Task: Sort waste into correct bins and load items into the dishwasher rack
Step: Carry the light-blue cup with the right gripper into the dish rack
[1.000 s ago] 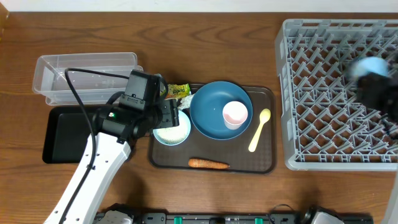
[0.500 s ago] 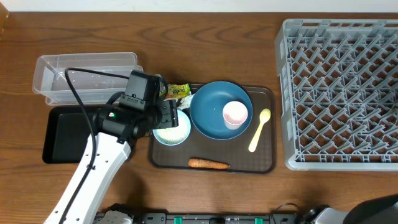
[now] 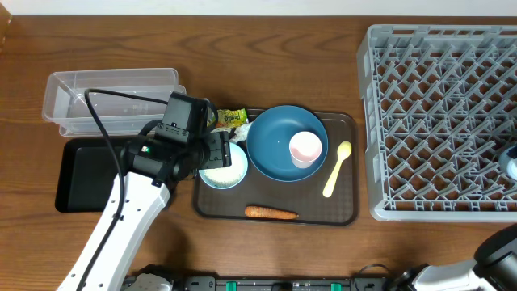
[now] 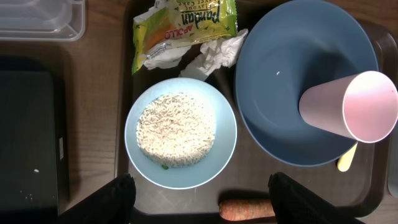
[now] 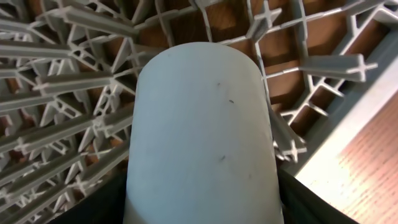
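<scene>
L gripper (image 4: 202,202) open; R gripper (image 5: 200,204) clamps cup (image 5: 199,124).
Cup at rack (image 5: 62,81) right edge; rice bowl (image 4: 180,132) under L gripper, well left of rack.

Serving tray (image 3: 346,208) mid-frame w/ cup (image 3: 304,149) in big bowl (image 3: 271,149), spoon (image 3: 337,169) R of it, carrot (image 3: 271,213) below; rack (image 3: 440,121) far R, tub (image 3: 113,75) upper L.

We log the setting as a robotics lab bench staged for kitchen clean-up. A brown serving tray (image 3: 315,206) sits on a wooden table (image 3: 266,48); right of the tray a grey dishwasher rack (image 3: 436,121) stands directly on the tabletop; left of the tray, a white robot arm (image 3: 121,230) with exposed black cable (image 3: 97,129), a clear tub (image 3: 73,101) and a black tray (image 3: 81,174).
</scene>
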### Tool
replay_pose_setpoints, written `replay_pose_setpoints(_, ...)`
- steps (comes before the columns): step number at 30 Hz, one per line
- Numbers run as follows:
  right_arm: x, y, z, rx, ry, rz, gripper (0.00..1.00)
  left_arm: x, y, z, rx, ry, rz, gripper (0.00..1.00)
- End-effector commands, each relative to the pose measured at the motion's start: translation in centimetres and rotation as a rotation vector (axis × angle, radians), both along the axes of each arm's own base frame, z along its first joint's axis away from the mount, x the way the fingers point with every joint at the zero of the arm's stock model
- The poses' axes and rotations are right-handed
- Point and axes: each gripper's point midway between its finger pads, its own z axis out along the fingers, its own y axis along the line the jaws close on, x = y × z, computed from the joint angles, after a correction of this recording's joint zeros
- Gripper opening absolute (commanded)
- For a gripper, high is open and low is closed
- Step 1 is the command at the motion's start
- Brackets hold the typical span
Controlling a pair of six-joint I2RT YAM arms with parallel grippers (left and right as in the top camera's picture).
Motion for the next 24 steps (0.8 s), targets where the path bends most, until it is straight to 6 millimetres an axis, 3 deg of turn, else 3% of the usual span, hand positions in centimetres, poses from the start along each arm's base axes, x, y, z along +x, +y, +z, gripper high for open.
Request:
replay_pose_setpoints(1, 0.5, -0.9, 0.0, -0.008, -0.019, -0.022, 0.68, 0.1, 0.3, 0.4, 0.017, -0.014, -0.011, 0.71)
replay_pose_setpoints(2, 0.7, -1.0, 0.1, -0.013, -0.026, -0.021, 0.88, 0.1, 0.3, 0.4, 0.017, -0.014, -0.011, 0.71)
replay_pose_setpoints(3, 1.0, -1.0, 0.2, -0.012, -0.042, -0.017, 0.99, 0.2, 0.3, 0.4, 0.017, -0.015, -0.011, 0.72)
replay_pose_setpoints(12, 6.2, 2.6, 3.5, 0.150, -0.366, 0.154, 0.99, 0.1, 0.3, 0.3, 0.017, -0.014, -0.010, 0.72)
replay_pose_setpoints(24, 5.4, 2.8, 10.5, -0.046, -0.465, 0.182, 0.98, 0.1, 0.3, 0.3, 0.017, -0.014, -0.010, 0.72)
